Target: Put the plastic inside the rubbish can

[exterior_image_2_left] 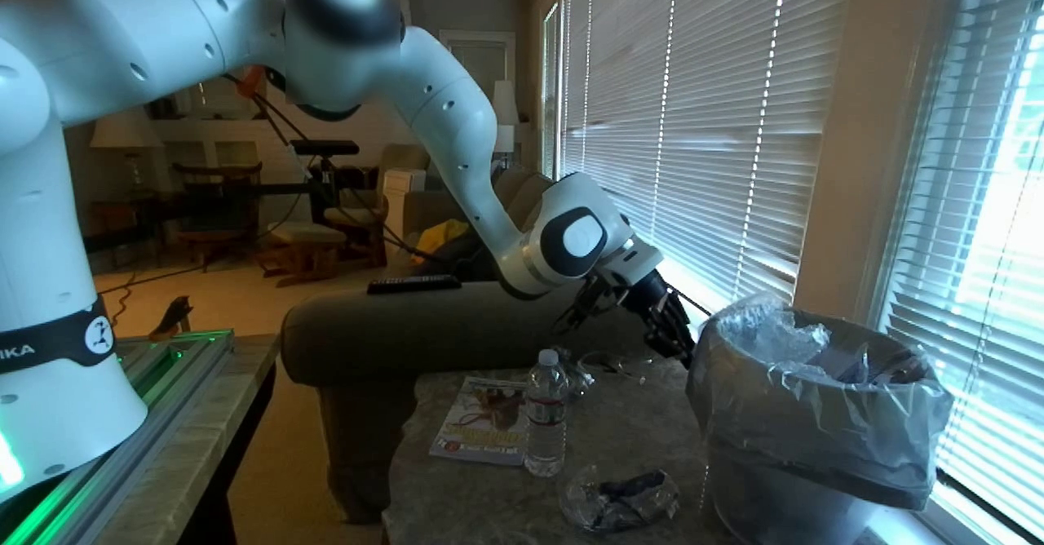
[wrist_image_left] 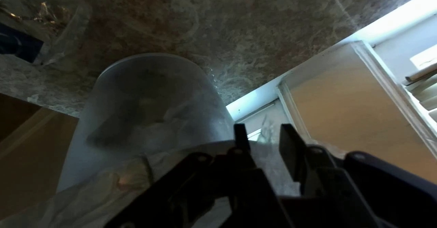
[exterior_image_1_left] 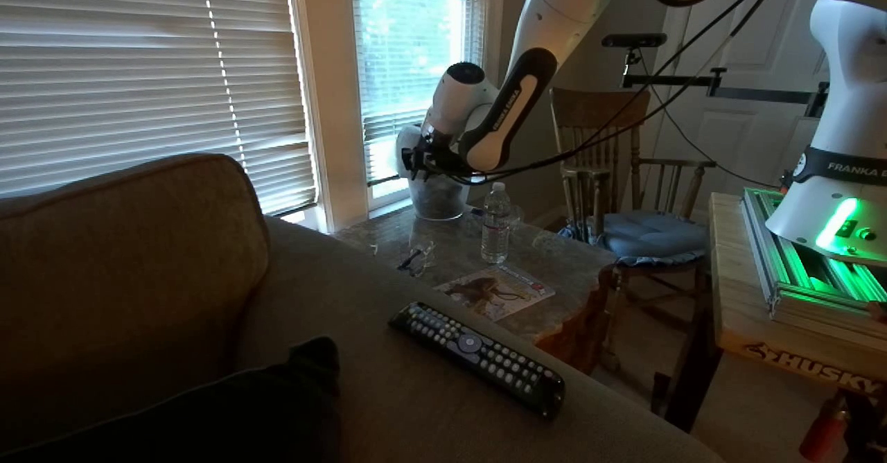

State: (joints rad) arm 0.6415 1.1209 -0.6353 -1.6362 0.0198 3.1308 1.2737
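Observation:
The rubbish can [exterior_image_1_left: 438, 199] stands on the stone-topped table by the window. It is pale, round and lined with a translucent bag [exterior_image_2_left: 824, 423], with clear plastic [exterior_image_2_left: 771, 337] showing at its top. My gripper [exterior_image_2_left: 683, 351] points down beside the can's bag-covered side; I cannot tell if they touch. In the wrist view the gripper's fingers [wrist_image_left: 263, 129] stand apart with nothing clearly held, and the can [wrist_image_left: 153, 112] shows behind them. A clear plastic wrapper with a dark label [exterior_image_2_left: 624, 500] lies on the table near the can. Another crumpled clear plastic [exterior_image_1_left: 418, 258] lies behind the bottle.
A clear water bottle [exterior_image_2_left: 545, 423] stands upright on the table [exterior_image_2_left: 497, 496]. A magazine [exterior_image_1_left: 495, 291] lies beside it. The sofa arm [exterior_image_2_left: 489, 329] borders the table and carries a black remote [exterior_image_1_left: 478, 359]. Window blinds [exterior_image_2_left: 701, 121] are close behind the arm. A wooden chair [exterior_image_1_left: 624, 165] stands beyond.

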